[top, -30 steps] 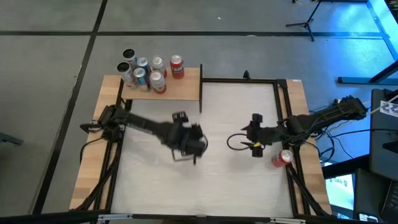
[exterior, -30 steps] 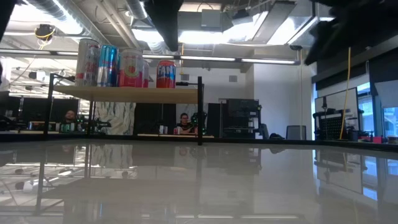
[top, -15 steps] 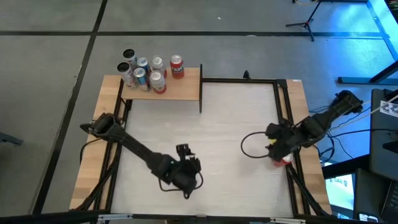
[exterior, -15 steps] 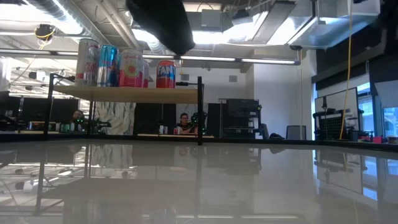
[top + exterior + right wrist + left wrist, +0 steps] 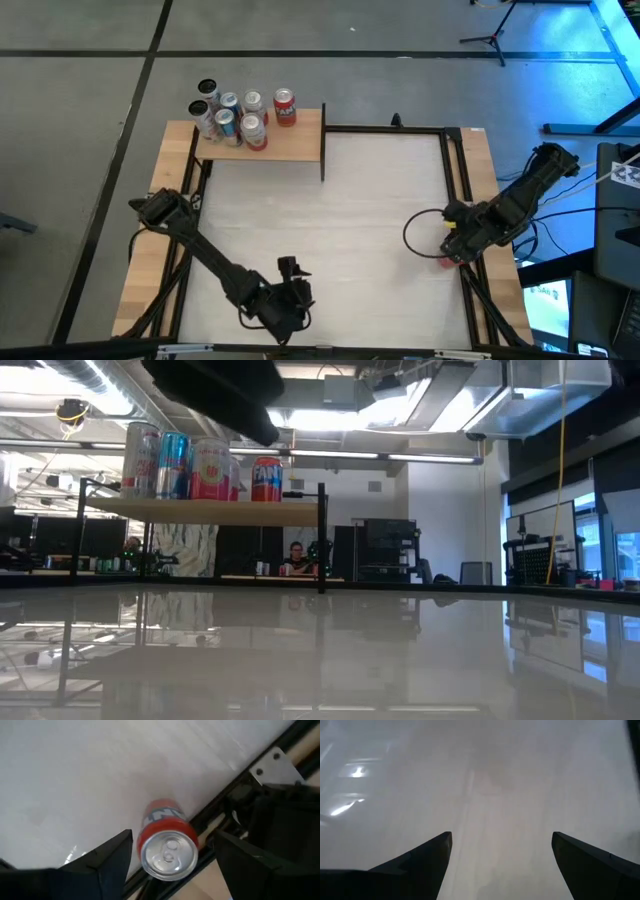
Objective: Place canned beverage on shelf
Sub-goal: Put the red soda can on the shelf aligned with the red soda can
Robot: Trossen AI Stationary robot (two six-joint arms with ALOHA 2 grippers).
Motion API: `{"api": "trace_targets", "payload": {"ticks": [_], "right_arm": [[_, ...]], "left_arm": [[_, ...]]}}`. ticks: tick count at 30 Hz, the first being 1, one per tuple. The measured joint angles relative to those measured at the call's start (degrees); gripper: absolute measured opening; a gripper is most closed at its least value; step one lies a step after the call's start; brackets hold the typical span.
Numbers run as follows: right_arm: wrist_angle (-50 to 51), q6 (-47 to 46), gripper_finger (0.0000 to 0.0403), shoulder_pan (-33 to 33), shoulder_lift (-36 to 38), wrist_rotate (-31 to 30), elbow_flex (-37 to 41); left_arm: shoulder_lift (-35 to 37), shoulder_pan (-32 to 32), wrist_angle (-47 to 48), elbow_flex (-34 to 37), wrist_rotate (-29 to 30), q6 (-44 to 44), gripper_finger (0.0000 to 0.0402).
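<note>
The right pincer (image 5: 167, 862), spread wide, hangs over an upright red can (image 5: 166, 845) by the tabletop (image 5: 350, 200) edge. A skewed close could topple it. The left pincer (image 5: 500, 857) waits spread.

Red can (image 5: 165, 840), silver top; tan shelf (image 5: 280, 143)

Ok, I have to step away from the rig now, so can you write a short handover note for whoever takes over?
Left end effector: open, holding nothing, low over the near middle of the white tabletop.
Right end effector: open, right above the red can that stands upright on the tabletop's right edge, against the black frame rail. The fingers flank it but have not closed.
Shelf: far left corner, with seven cans on it.
Done: those cans are shelved.
Left: close on the red can, lift it, carry it to the shelf and set it down, probably in the bare space right of the group.
</note>
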State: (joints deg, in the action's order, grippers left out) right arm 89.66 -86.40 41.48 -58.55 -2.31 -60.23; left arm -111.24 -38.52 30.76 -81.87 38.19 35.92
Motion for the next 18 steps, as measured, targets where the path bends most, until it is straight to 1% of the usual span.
{"api": "trace_targets", "payload": {"ticks": [4, 7, 13, 18], "right_arm": [[0.19, -5.05, 0.0271, 1.41, -1.84, 0.56, 0.19], [0.4, -6.72, 0.0271, 1.3, -3.62, 2.89, 1.29], [0.34, -6.39, 0.0271, 1.3, -6.4, 6.81, 4.97], [-1.01, -3.98, 0.0271, 1.28, -7.07, 7.41, 5.2]], "left_arm": [[-0.02, -1.11, -2.22, 0.68, 0.22, 0.0, 0.0331], [0.0, -1.74, -3.72, 0.66, 0.27, 0.0, 0.0331], [0.0, -2.78, -5.21, 0.62, 0.3, -0.34, 0.0331], [-0.02, -2.93, -5.18, 0.62, 0.31, -0.46, 0.0331]]}}
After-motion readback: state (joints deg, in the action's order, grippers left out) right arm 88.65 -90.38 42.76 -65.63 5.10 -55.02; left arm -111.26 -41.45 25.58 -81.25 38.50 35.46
